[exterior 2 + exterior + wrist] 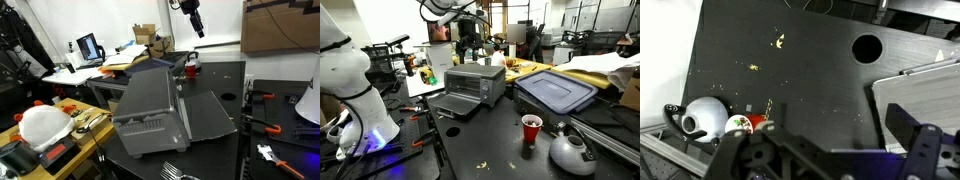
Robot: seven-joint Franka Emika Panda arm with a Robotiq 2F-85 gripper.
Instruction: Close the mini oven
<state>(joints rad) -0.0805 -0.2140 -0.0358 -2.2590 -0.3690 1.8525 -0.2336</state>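
— So, where is the mini oven (pixel 472 82)?
— On the dark table (pixel 500 140), with its glass door (pixel 454 104) dropped flat in front, wide open. In an exterior view taken from behind, its grey casing and open door show.
— And your gripper (pixel 198 29)?
— High in the air, well apart from the oven, touching nothing. In the wrist view my fingers (pixel 918 140) stand spread, with nothing between them.
— What lies under it?
— Black tabletop, a silver kettle (pixel 702 118) with a red cup (pixel 745 124) just beside it, and a corner of the oven's open door (pixel 925 85).
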